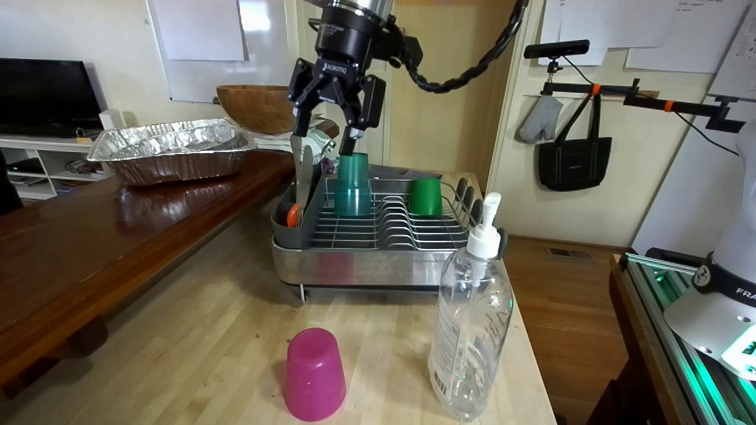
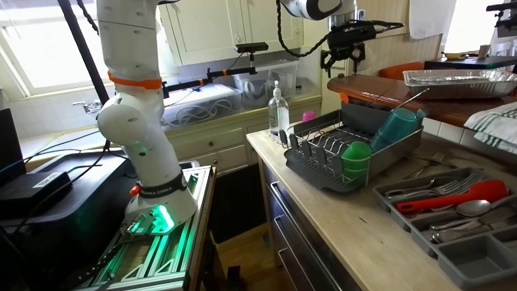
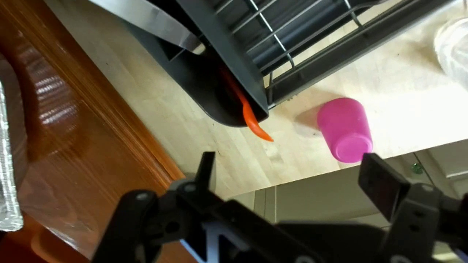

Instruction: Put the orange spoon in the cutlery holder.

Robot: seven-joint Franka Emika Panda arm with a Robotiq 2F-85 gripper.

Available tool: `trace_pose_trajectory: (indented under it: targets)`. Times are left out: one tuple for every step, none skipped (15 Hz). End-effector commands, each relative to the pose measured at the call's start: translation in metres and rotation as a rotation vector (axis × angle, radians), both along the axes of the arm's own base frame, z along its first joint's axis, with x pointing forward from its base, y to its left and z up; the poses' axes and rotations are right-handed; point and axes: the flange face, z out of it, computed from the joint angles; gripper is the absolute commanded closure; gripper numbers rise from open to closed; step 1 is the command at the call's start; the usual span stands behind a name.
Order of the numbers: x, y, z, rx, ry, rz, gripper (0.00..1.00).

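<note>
orange spoon [image 3: 249,114] stands tilted in the dish rack caddy, apparently propped by its wall, hence the upper end projecting past the rim. gripper [image 1: 323,141] hangs clear above, fingers parted, holding nothing.

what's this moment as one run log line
orange spoon: in dish rack caddy, end protruding | hand: open, empty, apart from spoon | status: not done yet

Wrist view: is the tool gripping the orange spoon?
No, the tool stands open and apart from the orange spoon, which rests in the dish rack caddy with one end past its rim.
</note>
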Motion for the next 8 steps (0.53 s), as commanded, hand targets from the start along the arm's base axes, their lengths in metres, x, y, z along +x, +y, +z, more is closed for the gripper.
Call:
trace_pose_trajectory:
  targets:
    - [0.033, 0.006, -0.024, -0.070, 0.045, 0.172, 0.00]
    - [0.038, 0.008, -0.029, -0.094, 0.059, 0.215, 0.00]
    - [0.042, 0.011, -0.035, -0.124, 0.072, 0.256, 0.00]
    - [0.045, 0.014, -0.040, -0.149, 0.080, 0.292, 0.00]
    - [0.048, 0.018, -0.045, -0.174, 0.089, 0.323, 0.00]
    - [0.051, 0.022, -0.049, -0.184, 0.090, 0.350, 0.00]
    - [0.053, 0.026, -0.050, -0.195, 0.090, 0.369, 0.00]
    - [0.054, 0.033, -0.051, -0.205, 0.084, 0.387, 0.00]
